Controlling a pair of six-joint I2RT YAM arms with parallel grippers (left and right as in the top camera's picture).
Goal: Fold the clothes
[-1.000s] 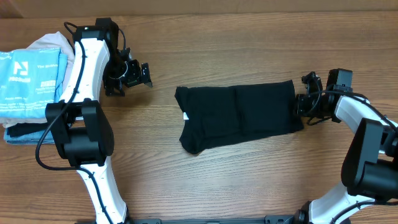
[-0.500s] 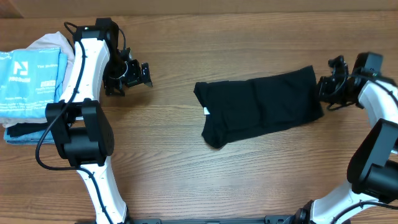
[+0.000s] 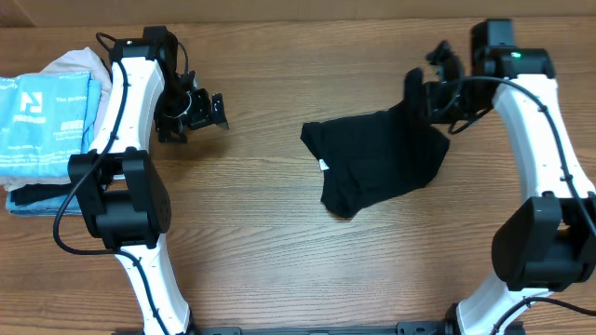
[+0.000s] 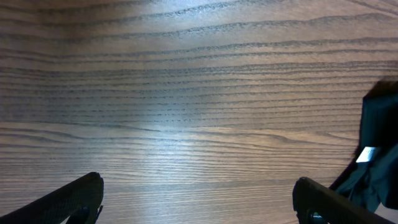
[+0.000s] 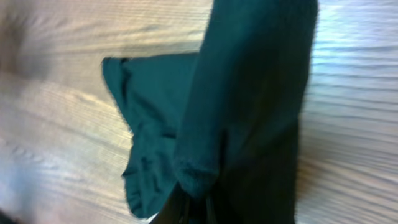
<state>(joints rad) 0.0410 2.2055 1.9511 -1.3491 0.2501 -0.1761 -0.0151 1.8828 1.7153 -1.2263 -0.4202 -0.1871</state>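
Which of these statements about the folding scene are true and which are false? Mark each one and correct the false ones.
1. The right tool is shut on one end of the black T-shirt. True.
2. The left tool also grips the shirt. False: it is open and empty, apart from the shirt.
3. The whole shirt lies flat on the table. False: the end in the right tool is raised, and the rest lies on the wood.
4. A light blue garment with white print lies at the far left of the overhead view. True.
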